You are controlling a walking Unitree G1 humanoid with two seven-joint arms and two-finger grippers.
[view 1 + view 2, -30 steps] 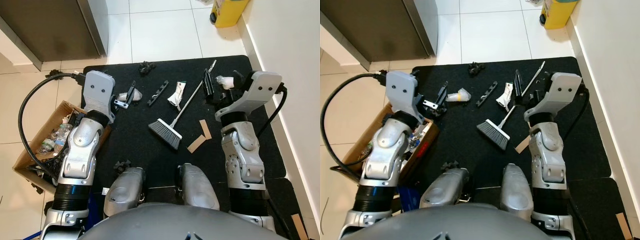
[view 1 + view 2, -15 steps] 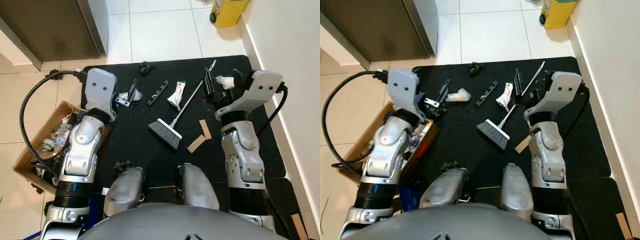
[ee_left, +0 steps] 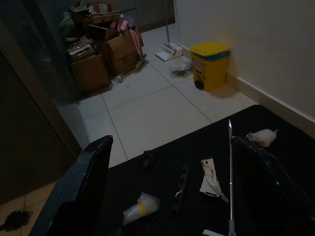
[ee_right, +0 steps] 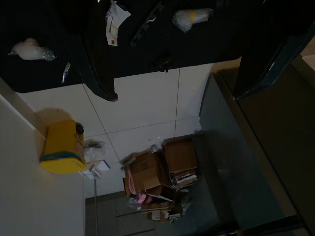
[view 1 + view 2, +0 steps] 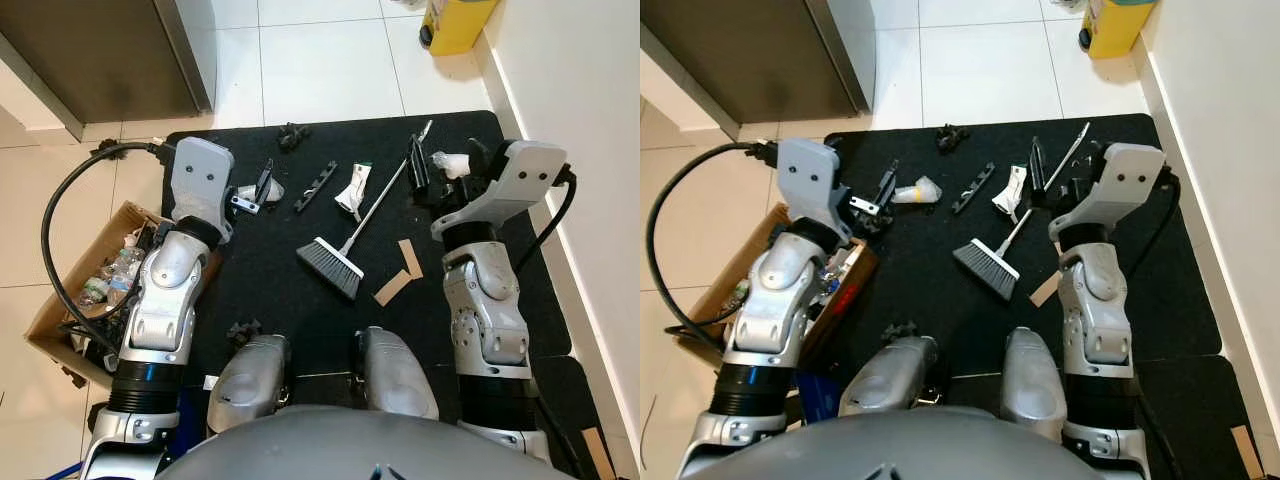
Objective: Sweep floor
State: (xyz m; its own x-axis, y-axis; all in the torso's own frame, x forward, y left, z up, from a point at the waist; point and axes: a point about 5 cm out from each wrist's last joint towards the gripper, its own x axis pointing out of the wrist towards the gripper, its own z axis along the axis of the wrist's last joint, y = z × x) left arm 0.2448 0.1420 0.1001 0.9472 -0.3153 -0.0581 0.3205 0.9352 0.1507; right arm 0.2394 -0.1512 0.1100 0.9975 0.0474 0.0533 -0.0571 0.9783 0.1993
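Broom (image 5: 345, 252) lies untouched on black mat (image 5: 270, 290); both tools (image 3: 167, 196) (image 4: 197, 54) spread, no legible writing.

Two silver jointed arms with ribbed black bands near the shoulders, pale grey boxy wrist housing (image 5: 199, 183) with small dark screws, thick black cable (image 5: 60, 230) looping off it, matching housing (image 5: 518, 172) opposite, rounded silver knees (image 5: 250, 375), long black fingers (image 3: 81, 191)
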